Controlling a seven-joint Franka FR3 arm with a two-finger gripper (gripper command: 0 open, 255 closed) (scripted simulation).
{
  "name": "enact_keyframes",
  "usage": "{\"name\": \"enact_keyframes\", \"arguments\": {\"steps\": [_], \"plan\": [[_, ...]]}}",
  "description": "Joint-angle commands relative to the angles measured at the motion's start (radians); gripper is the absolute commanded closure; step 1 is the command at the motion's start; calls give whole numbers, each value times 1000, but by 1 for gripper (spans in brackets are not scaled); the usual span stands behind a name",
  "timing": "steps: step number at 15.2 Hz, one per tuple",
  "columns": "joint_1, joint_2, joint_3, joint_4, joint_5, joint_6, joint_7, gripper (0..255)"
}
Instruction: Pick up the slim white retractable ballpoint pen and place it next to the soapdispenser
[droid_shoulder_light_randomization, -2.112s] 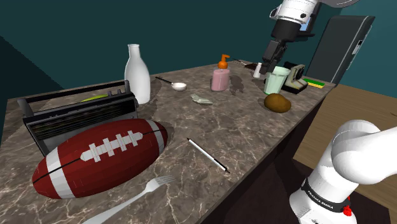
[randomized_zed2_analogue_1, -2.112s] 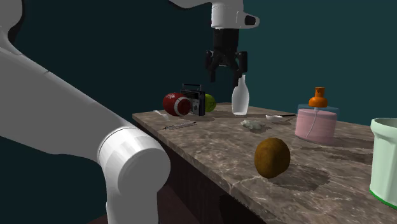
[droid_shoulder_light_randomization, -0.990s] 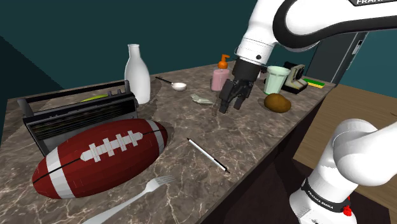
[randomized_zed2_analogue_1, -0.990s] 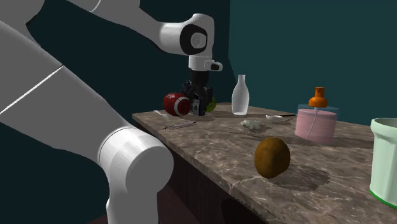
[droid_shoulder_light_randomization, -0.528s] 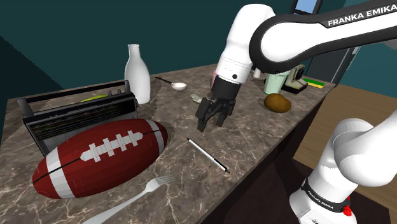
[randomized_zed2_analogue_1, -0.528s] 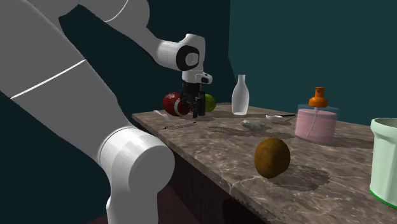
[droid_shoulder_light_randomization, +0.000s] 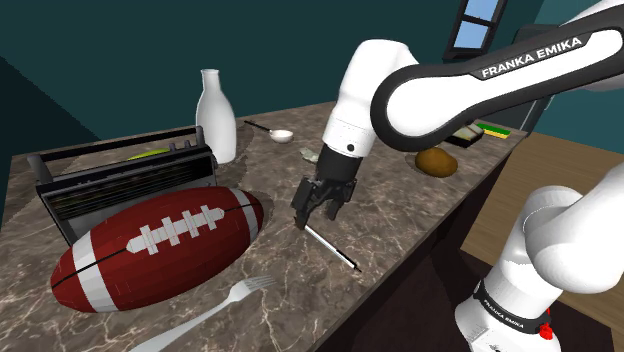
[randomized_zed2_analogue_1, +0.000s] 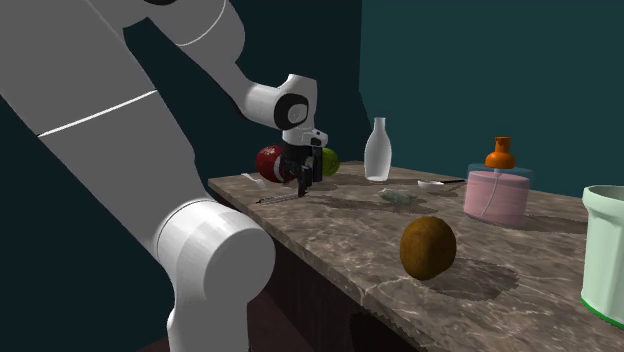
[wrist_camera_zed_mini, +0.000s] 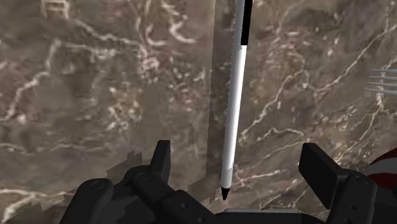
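Gripper (droid_shoulder_light_randomization: 308, 222) hangs just above the marble counter (droid_shoulder_light_randomization: 400, 205) at the middle of the shoulder view, jaws spread wide and clasping nothing. It points down at one end of the pen (droid_shoulder_light_randomization: 330, 246), which lies flat on the stone and runs from the fingertips toward the lower right, close to the counter's front edge. In the wrist view the pen (wrist_camera_zed_mini: 236, 95) (white barrel, black at the far end, dark tip nearest the hand) runs away from the gripper between the two fingers, neither touching it. The opening sits across the barrel, I judge so that closing pinches its slim sides. At lower left the football (droid_shoulder_light_randomization: 160, 245) and the fork (droid_shoulder_light_randomization: 215, 312) lie apart from the pen, leaving the fingers room. At the right of the second exterior view stands the soap dispenser (randomized_zed2_analogue_1: 497, 195), pink with an orange pump, well apart from the pen, so a carry along the counter lies ahead.
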Motion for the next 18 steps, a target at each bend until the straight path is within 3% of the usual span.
{"name": "enact_keyframes", "arguments": {"steps": [1,8,9,18], "plan": [[1,19,8,-7,4,27,-2,0],[1,18,8,-7,3,27,-2,0],[1,18,8,-7,3,27,-2,255],[0,19,8,-7,3,27,-2,255]]}}
